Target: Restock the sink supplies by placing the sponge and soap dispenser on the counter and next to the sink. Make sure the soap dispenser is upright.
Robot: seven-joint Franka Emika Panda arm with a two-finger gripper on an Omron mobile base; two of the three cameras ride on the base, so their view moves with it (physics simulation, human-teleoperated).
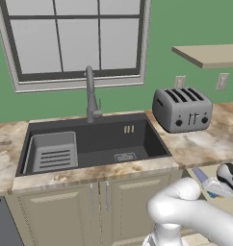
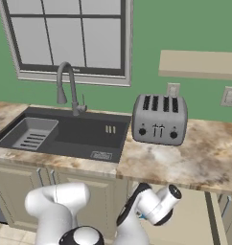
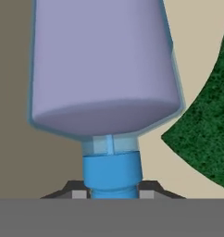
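A kitchen counter (image 2: 185,158) is seen, with a dark sink (image 1: 99,139) and a grey toaster (image 2: 159,118) beside it. Below the counter, in a low open space, the soap dispenser (image 3: 104,65) is held by its blue neck in the gripper (image 3: 113,192), so it can likely be lifted out. The green-topped sponge (image 3: 206,125) is seen just beside it. The counter edge must be cleared on the way up.
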